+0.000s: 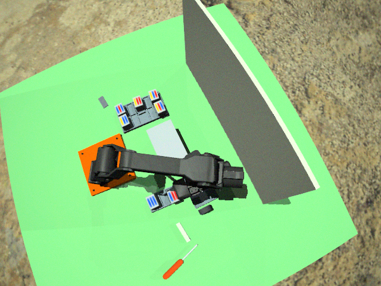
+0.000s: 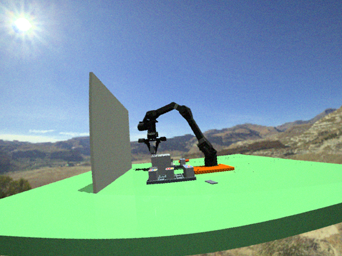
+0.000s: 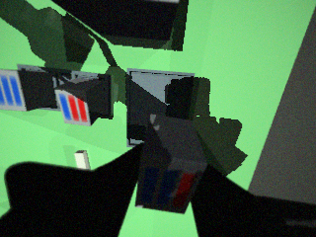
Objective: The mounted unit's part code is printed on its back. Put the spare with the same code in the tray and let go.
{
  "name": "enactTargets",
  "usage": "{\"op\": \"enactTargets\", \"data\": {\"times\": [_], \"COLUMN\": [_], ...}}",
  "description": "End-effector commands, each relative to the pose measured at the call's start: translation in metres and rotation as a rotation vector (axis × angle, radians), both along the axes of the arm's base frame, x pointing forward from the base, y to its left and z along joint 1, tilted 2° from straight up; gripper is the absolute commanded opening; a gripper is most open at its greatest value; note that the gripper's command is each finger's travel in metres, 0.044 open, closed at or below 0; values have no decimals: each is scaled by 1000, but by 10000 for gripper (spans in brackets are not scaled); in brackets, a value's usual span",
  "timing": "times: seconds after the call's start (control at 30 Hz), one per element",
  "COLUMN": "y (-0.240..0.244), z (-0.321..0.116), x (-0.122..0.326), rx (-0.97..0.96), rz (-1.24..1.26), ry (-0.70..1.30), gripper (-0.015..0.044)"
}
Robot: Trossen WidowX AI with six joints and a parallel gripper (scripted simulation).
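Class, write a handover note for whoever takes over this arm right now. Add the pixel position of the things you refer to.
Gripper (image 1: pixel 194 198) (image 2: pixel 153 149) (image 3: pixel 165 151): shut on a blue-blue-red striped spare (image 2: pixel 153 149) (image 3: pixel 166 190), held up.
Tray (image 1: pixel 206 202) (image 3: pixel 153 79): apparently the shallow one near the gripper, beside the rack with two striped spares.
Done: a spare is picked.
Left: check its code against the mounted unit's back, unreadable here; if matching, lower it into the tray and release.

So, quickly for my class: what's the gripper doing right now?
Gripper: closed on a dark block with a blue, blue, red striped label, held above the table.
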State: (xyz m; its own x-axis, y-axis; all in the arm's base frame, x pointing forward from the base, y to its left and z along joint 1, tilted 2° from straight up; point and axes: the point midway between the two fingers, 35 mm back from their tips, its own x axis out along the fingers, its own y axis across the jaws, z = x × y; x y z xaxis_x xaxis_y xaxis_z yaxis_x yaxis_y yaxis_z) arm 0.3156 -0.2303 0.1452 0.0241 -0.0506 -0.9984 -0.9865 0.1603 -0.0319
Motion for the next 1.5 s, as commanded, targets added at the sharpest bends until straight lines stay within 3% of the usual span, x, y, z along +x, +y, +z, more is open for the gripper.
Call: {"op": "enactTargets", "data": {"times": [0.0, 1.47], "y": [-1, -2], "z": [-2, -33], "x": [0, 1], "rx": [-2, 1], "rz": [3, 3], "ry": [1, 5], "gripper": [0, 0]}}
